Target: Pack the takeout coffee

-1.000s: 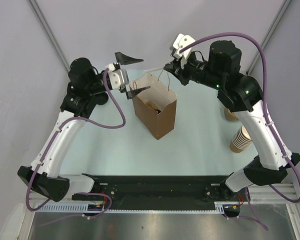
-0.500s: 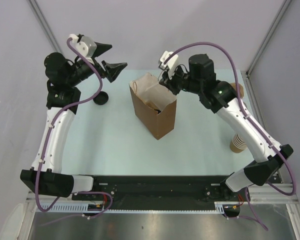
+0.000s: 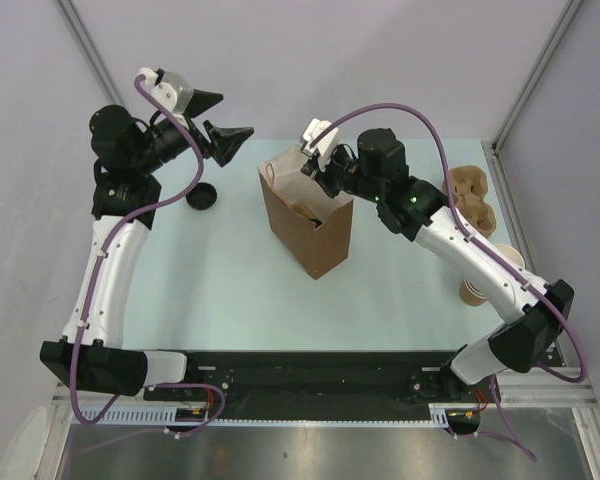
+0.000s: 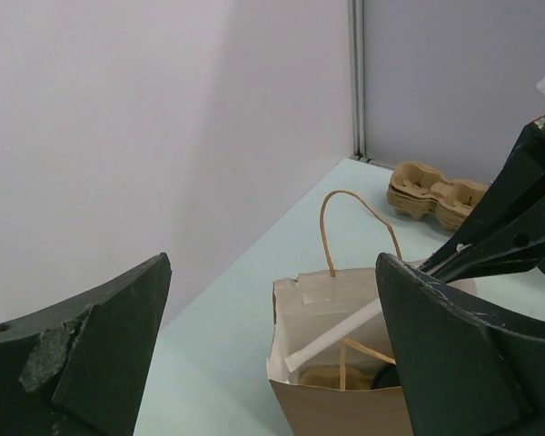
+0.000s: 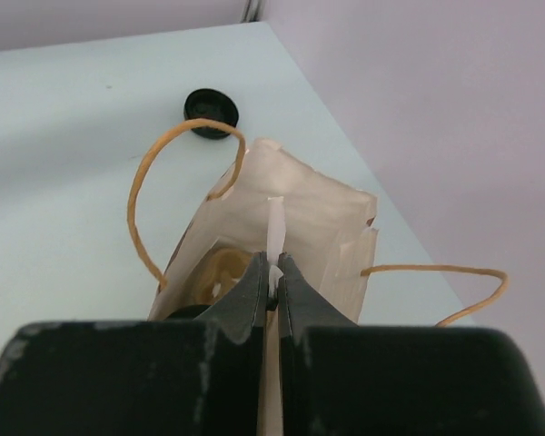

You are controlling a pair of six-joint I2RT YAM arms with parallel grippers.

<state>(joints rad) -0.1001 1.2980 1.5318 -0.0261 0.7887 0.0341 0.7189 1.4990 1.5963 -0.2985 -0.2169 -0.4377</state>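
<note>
Both pincers near the paper bag (image 3: 320, 245) — left pincer (image 3: 237, 113) agape, right pincer (image 5: 272, 272) tight on a white slip (image 5: 273, 227).

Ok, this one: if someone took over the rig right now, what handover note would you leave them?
Left gripper: open, empty, raised left of the paper bag.
Right gripper: shut on a thin white paper strip over the bag's mouth.
Takeout coffee: apparently low inside the bag; only a dark lid-like patch shows.
Done: cup probably packed. Left: confirm that, drop the strip in, withdraw.
</note>
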